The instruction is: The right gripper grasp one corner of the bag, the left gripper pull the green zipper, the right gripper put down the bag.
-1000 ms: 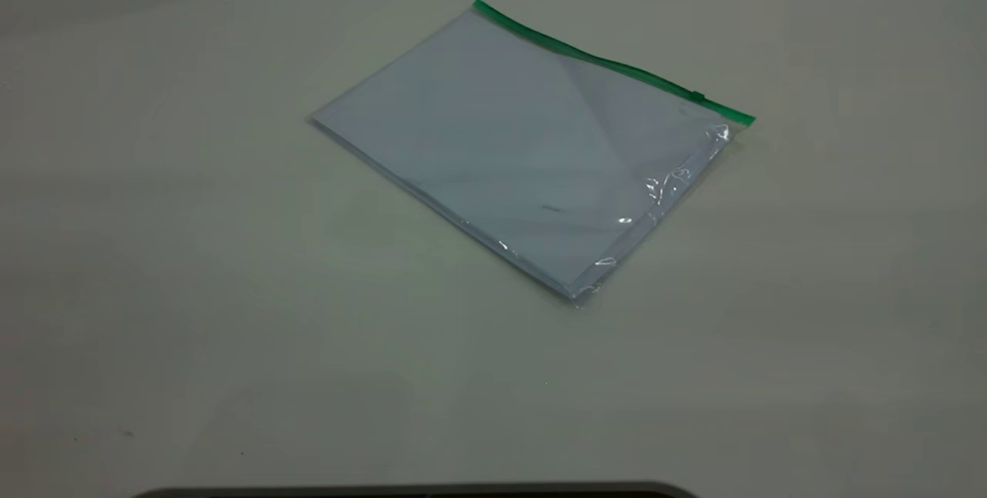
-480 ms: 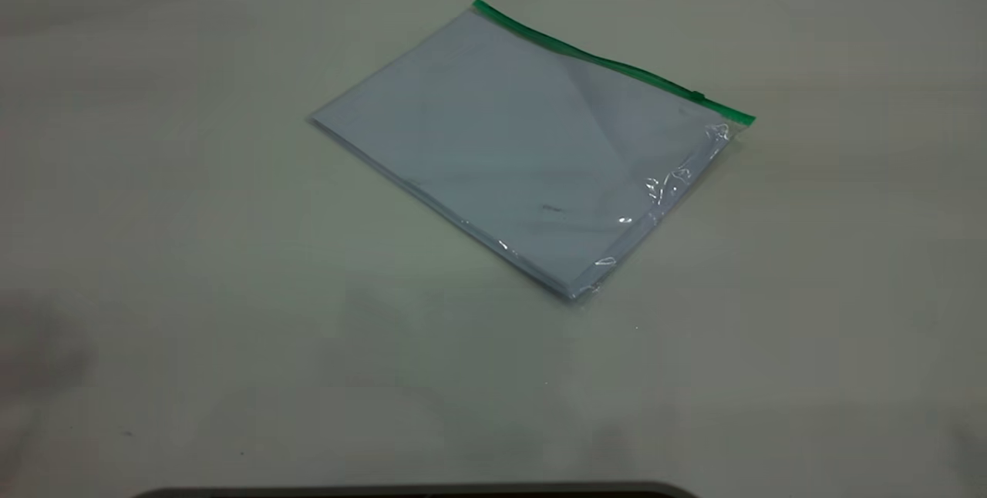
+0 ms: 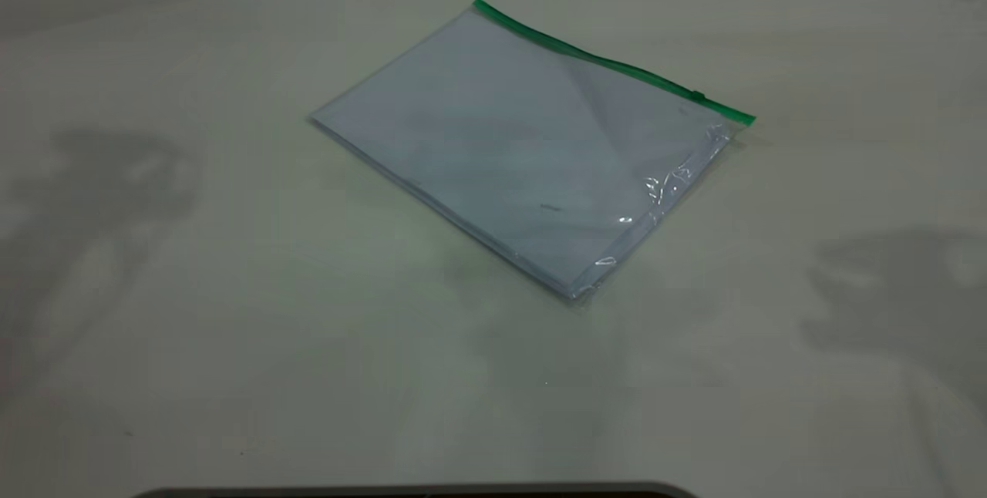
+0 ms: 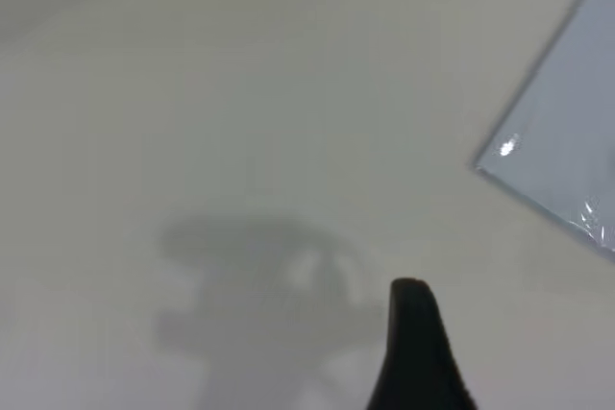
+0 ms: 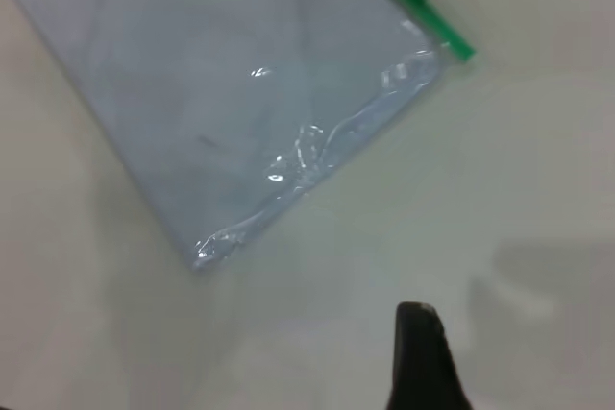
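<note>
bag (image 3: 524, 143) flat, well apart from both fingers (image 5: 420, 357)

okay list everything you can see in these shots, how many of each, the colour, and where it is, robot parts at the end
table: one, pale beige, fills the exterior view.
bag: one, clear plastic, lying flat on the table, centre to right of centre.
white sheets: a stack, count not readable, inside the bag.
green zipper: one, bright green, along the bag's far long edge; its slider tab sits near the right-hand end.
corner: one, at the right end of the green zipper, untouched.
left gripper: one, black, only a tip shows, above bare table short of the bag.
right gripper: one, black, only a tip shows, above bare table beside the bag's crinkled short edge.
</note>
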Robot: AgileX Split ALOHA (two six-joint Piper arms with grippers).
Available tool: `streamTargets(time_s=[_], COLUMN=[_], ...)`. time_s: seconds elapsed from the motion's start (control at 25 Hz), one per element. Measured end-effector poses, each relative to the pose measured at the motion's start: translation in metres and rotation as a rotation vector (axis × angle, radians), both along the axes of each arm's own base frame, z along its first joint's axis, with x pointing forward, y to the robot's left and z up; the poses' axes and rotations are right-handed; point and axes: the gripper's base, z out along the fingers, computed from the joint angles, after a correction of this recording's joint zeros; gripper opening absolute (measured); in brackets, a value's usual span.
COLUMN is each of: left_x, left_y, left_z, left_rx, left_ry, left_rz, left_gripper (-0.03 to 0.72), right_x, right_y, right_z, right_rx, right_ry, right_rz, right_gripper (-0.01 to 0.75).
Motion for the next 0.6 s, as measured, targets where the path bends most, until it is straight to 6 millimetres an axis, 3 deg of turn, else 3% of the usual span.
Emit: streamTargets(time_s=[0.28, 0.6], left_x=[0.043, 0.056], left_y=[-0.03, -0.059], left_z=[-0.043, -0.08], left_rx=[0.053, 0.06], left_ry=[0.107, 0.178], left_rz=[-0.212, -0.287], left_gripper=[0.569, 0.569], right_x=[0.05, 0.097], right_y=[0.012, 0.031], right_z=[-0.062, -0.126], right_rx=[0.111, 0.317], right_ry=[0.057, 0.15], right_rz=[0.099, 0.213], right_gripper=[0.524, 0.524])
